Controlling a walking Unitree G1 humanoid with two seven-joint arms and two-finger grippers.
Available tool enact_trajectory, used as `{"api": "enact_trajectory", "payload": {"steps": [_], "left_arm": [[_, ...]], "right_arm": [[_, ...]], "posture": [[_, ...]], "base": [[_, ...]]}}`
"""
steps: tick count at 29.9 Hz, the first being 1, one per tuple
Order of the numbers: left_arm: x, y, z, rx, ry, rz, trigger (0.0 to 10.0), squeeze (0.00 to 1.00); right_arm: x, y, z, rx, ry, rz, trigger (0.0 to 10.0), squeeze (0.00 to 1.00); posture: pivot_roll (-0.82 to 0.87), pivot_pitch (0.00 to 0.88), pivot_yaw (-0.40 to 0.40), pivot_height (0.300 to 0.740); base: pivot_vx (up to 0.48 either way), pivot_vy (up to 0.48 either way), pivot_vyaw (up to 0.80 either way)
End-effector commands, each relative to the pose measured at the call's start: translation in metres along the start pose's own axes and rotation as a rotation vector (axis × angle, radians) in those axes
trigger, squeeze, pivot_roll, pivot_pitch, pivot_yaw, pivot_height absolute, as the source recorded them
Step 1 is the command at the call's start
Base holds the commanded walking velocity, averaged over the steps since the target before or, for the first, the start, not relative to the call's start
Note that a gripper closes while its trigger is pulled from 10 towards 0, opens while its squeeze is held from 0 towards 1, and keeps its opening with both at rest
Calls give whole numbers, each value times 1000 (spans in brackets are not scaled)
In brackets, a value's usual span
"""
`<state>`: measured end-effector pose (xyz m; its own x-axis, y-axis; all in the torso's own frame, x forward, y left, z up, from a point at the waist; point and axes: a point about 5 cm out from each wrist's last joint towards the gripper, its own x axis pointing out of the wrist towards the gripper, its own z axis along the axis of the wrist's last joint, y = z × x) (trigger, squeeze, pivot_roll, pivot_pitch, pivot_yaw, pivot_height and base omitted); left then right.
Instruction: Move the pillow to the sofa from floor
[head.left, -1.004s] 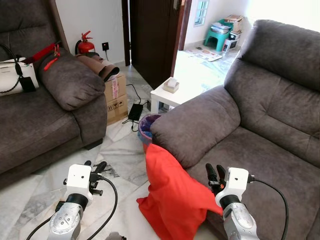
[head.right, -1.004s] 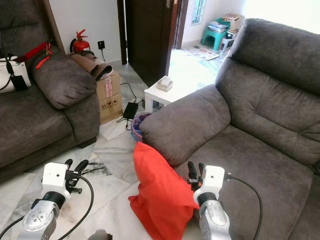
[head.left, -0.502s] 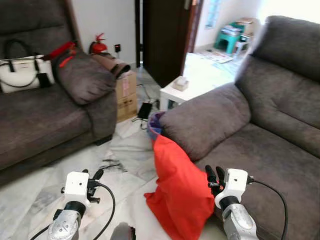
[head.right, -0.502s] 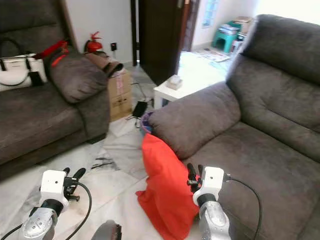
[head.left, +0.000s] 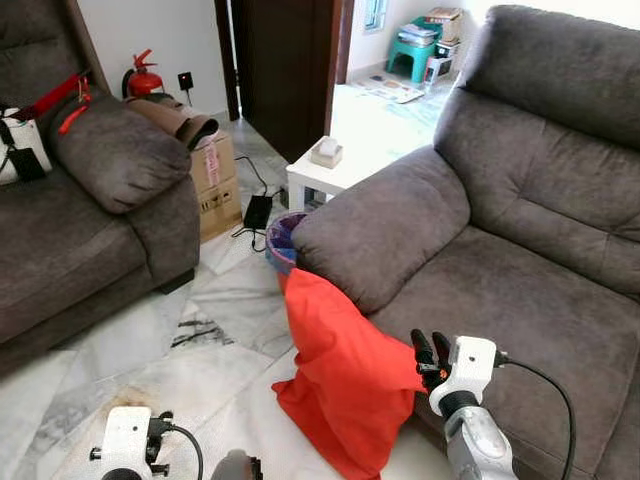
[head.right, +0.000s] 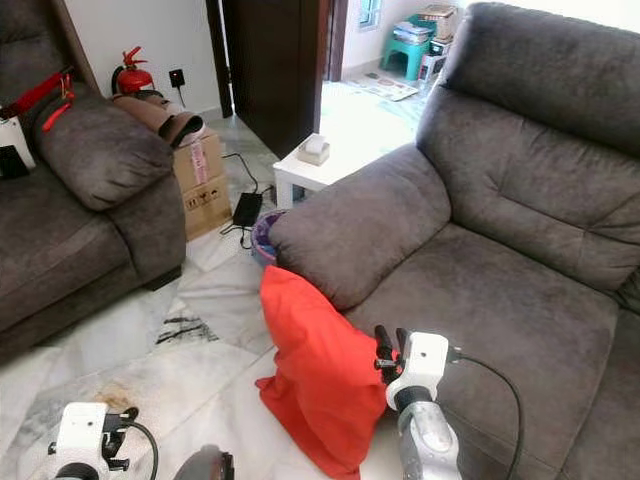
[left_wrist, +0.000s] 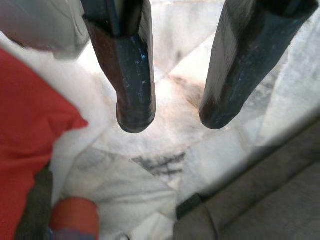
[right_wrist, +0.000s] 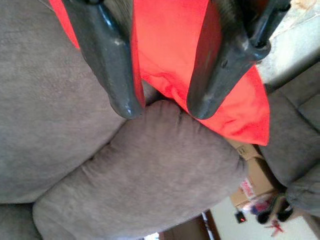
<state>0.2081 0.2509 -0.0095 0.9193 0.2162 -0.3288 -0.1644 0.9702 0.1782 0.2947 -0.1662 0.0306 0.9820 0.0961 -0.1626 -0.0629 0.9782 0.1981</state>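
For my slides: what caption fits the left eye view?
Right gripper beside red fabric pillow leaning against grey sofa.

My right gripper (head.left: 432, 347) is raised in front of me on its silver forearm, wrist block white, a black cable looping off its outer side. Its two black fingers (right_wrist: 112, 65) point up and forward with a gap between them, parted and closed on nothing. My left gripper (left_wrist: 175, 112) hangs low by my side, only the white wrist block and its cable showing from the head camera. Through its wrist camera, the fingers point down, spread apart, nothing between them.
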Motion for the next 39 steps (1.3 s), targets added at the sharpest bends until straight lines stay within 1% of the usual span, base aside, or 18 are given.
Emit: {"api": "enact_trajectory", "payload": {"steps": [1,8,14,23,29,30,32,33,38,39], "left_arm": [[0,3,4,2,-24,24,10000,0],[6,0,14,-13,-82,15,10000,0],[10,-5,19,-17,-98,-8,10000,0],[10,-8,20,-22,-108,-24,10000,0],[13,-8,29,-25,-144,-32,10000,0],[13,-10,33,-34,-165,-44,10000,0],[14,-12,35,-40,-175,-59,10000,0],[14,-15,37,-48,-189,-86,10000,0],[14,-18,36,-38,-180,-96,10000,0],[14,-18,37,-38,-181,-97,10000,0]], "right_arm": [[0,-2,1,-1,-1,-6,10000,0],[1,-1,1,4,-4,-4,10000,0],[1,-1,2,8,-8,-8,10000,0],[1,-3,2,8,-10,-17,10000,0],[1,-3,2,10,-10,-22,10000,0],[1,-3,2,11,-10,-23,10000,0],[1,-3,2,11,-10,-24,10000,0],[1,-4,2,8,-9,-26,10000,0],[2,-9,4,-1,-5,-67,10000,0],[3,-11,2,-19,17,-79,10000,0]], "posture": [[65,92,-39,652],[67,96,-40,652],[64,96,-38,652],[65,96,-37,652],[65,96,-37,652],[65,96,-37,652],[65,96,-37,652],[65,96,-37,652],[66,98,-37,652],[66,98,-37,652]], "base": [[0,0,0],[0,0,0],[253,0,0],[273,0,0],[309,0,0],[0,0,0],[0,0,0],[0,0,0],[0,0,0],[0,0,0]]}}
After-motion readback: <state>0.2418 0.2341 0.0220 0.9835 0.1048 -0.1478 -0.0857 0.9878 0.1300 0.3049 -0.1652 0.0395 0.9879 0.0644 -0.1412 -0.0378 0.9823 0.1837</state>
